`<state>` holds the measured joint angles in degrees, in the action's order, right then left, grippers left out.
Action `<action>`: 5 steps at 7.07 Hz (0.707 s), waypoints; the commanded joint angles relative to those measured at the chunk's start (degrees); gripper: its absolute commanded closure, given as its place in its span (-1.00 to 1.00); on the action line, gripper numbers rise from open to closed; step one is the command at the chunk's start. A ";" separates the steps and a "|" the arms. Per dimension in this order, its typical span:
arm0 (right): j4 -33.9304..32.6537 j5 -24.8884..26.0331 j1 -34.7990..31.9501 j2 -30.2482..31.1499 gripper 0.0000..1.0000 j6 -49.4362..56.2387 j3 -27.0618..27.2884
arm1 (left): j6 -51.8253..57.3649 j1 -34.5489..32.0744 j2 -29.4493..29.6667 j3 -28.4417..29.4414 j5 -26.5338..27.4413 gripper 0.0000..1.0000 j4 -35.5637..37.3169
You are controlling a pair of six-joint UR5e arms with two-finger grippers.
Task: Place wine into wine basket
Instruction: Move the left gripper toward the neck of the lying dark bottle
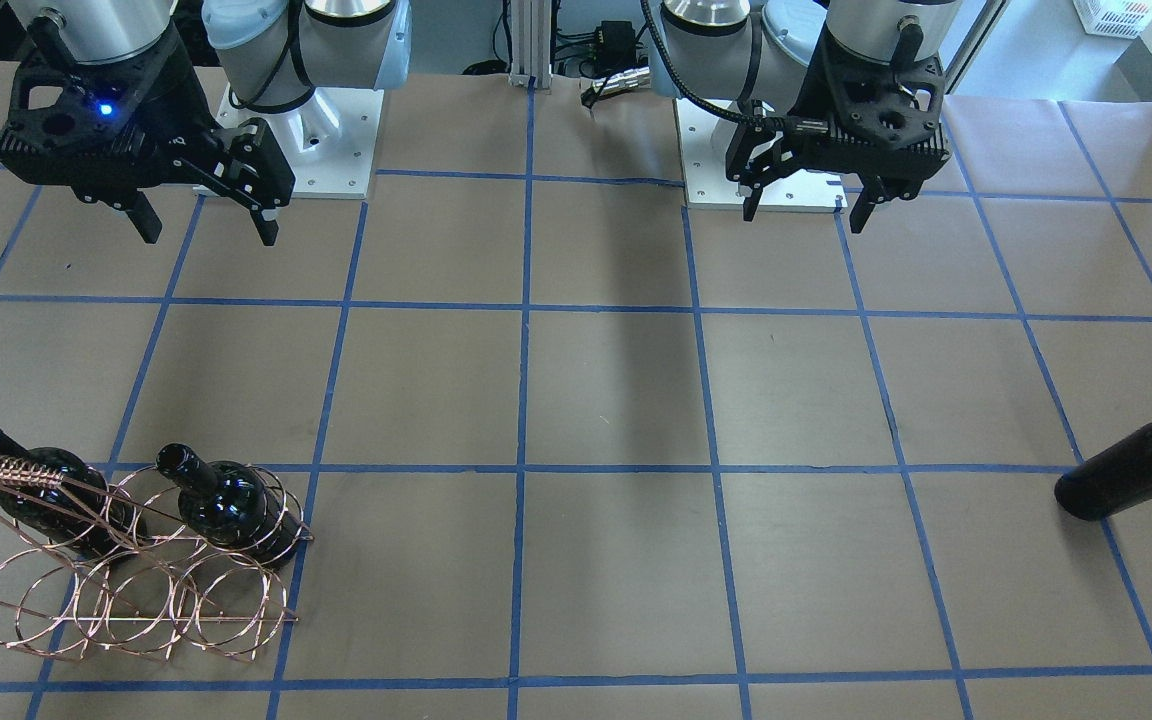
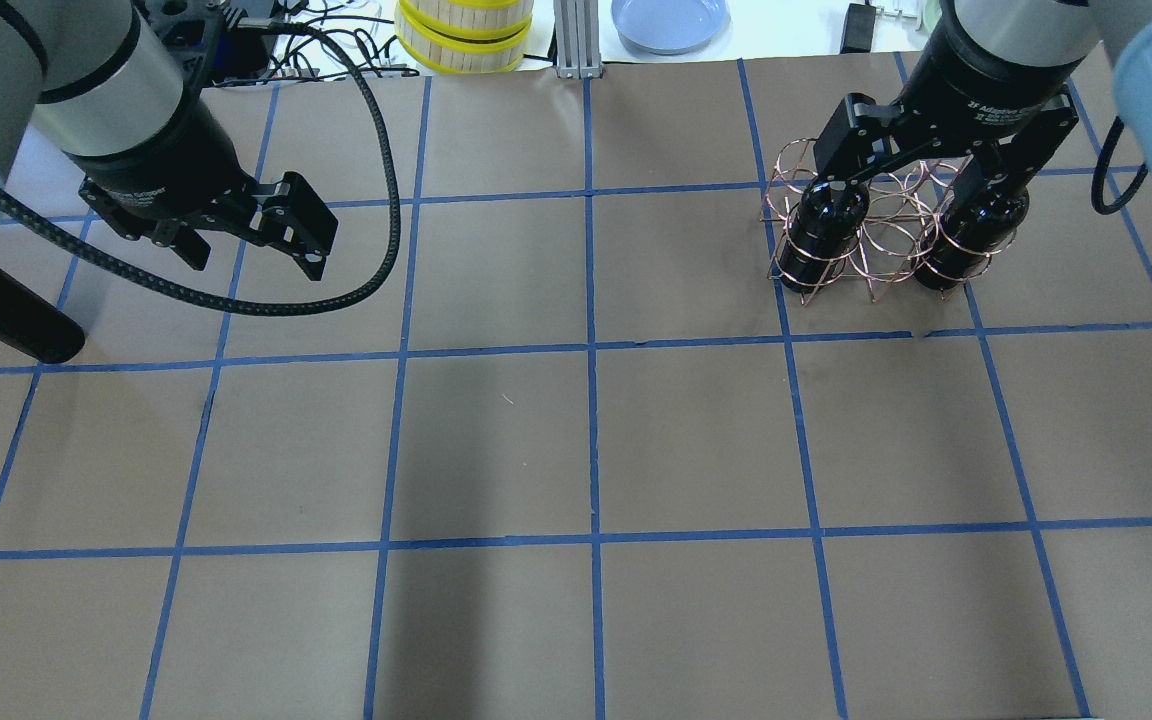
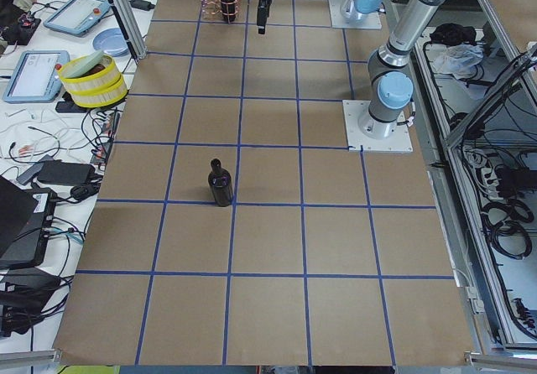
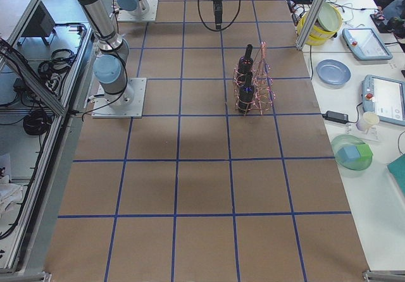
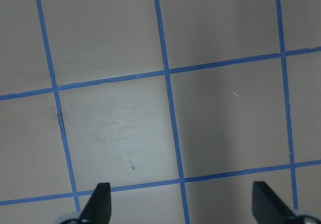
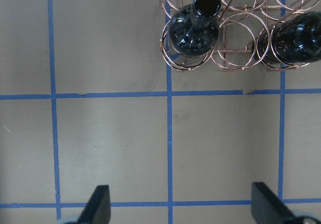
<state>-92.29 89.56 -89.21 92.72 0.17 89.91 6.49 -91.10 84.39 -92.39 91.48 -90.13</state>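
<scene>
Front-facing view: the copper wire wine basket with coiled rings (image 1: 136,570) stands at 8 o'clock on the brown tabletop with blue tape grid (image 1: 616,400), two glossy near-black bottles already seated in it; the third near-black glass wine bottle (image 1: 1136,470) stands alone at 3 o'clock, well apart from it.
Overhead view: the left claw (image 2: 256,245) hangs released near that bottle (image 2: 11,318) at 9 o'clock; the right claw (image 2: 921,175) hangs released over bare table beside the basket (image 2: 876,235).
Left side view: the loose bottle (image 3: 221,183) stands upright.
Wrist views: the left claw (image 5: 180,204) and the right claw (image 6: 180,204) each show spread tips, nothing held.
Step in hand: likely fetching the last bottle.
Next move: the left claw should descend on the bottle's neck, then carry it to a free ring.
</scene>
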 commanded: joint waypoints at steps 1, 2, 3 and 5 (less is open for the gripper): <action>0.00 0.00 0.00 0.00 -1.00 0.00 0.00 | 0.01 0.31 0.33 0.02 -0.07 -1.00 0.04; 0.00 0.00 0.00 0.00 -1.00 0.00 0.00 | 0.01 0.75 0.33 0.10 -0.25 -1.00 0.56; 0.00 0.00 0.00 0.00 -1.00 0.00 0.00 | 0.10 2.06 0.60 0.89 -0.34 -1.00 0.57; 0.00 0.00 0.00 0.00 -1.00 0.00 0.00 | 4.90 14.21 1.82 1.07 -0.25 -1.00 2.40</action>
<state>-92.28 89.56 -89.21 92.72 0.18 89.91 8.29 -84.22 85.40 -91.50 91.25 -89.09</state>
